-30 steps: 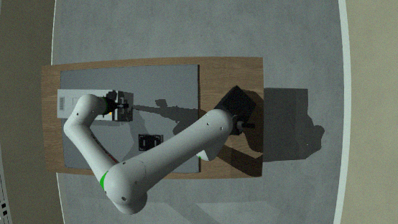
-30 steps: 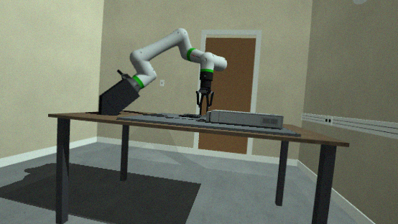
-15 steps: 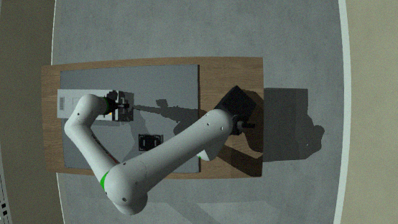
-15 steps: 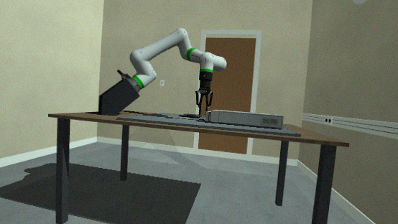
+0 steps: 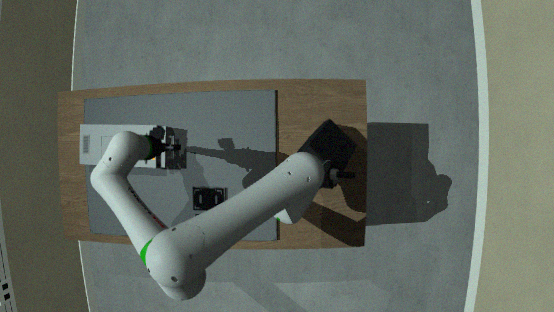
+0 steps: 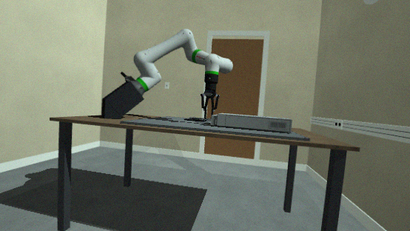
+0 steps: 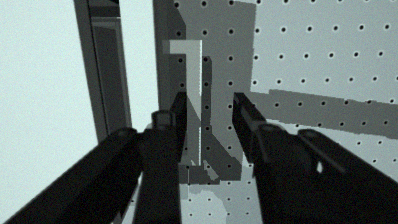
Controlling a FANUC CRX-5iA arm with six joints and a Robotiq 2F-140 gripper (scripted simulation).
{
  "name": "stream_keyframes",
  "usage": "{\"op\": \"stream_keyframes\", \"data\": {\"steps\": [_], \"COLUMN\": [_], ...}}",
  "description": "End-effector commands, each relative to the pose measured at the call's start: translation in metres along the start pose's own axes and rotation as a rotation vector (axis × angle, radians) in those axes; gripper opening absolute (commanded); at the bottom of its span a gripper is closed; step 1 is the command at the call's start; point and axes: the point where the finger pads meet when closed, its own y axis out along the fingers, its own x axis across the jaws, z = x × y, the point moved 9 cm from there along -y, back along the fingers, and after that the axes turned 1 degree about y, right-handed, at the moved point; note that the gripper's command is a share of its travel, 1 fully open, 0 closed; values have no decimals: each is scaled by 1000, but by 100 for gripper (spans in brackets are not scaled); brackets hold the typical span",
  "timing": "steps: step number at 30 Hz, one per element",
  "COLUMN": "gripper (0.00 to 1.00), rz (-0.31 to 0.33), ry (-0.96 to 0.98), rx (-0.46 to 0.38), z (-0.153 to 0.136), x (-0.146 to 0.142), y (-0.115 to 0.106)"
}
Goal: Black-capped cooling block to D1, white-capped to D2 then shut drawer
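The cooler COLD [image 5: 92, 132] [image 6: 251, 123] [image 7: 40, 75] is a pale flat box at one end of the grey perforated deck [image 5: 225, 115] [image 6: 155, 121] [image 7: 325, 50]. My gripper [image 5: 175, 148] [image 6: 209, 111] [image 7: 210, 107] points straight down at the cooler's front end, a little above the deck. Its fingers stand partly open with nothing gripped. In the wrist view a pale L-shaped handle [image 7: 186, 70] on the dark drawer front lies below and between the fingertips. I cannot tell whether the drawer is open. No cooling block, tube or lamp shows clearly.
A small dark flat rectangle with two fields [image 5: 210, 197] [image 6: 194, 118] lies on the deck to the side of the gripper. The arm's black base box [image 5: 330, 142] [image 6: 122, 100] stands on the wooden table [image 5: 320, 100] [image 6: 327, 144] beyond the deck's far end.
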Motion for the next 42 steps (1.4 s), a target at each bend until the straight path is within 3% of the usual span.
{"op": "stream_keyframes", "data": {"steps": [1,42], "gripper": [34,34], "rz": [1,1], "ry": [0,0], "rx": [1,1], "z": [0,0], "x": [0,9], "y": [-1,-1]}}
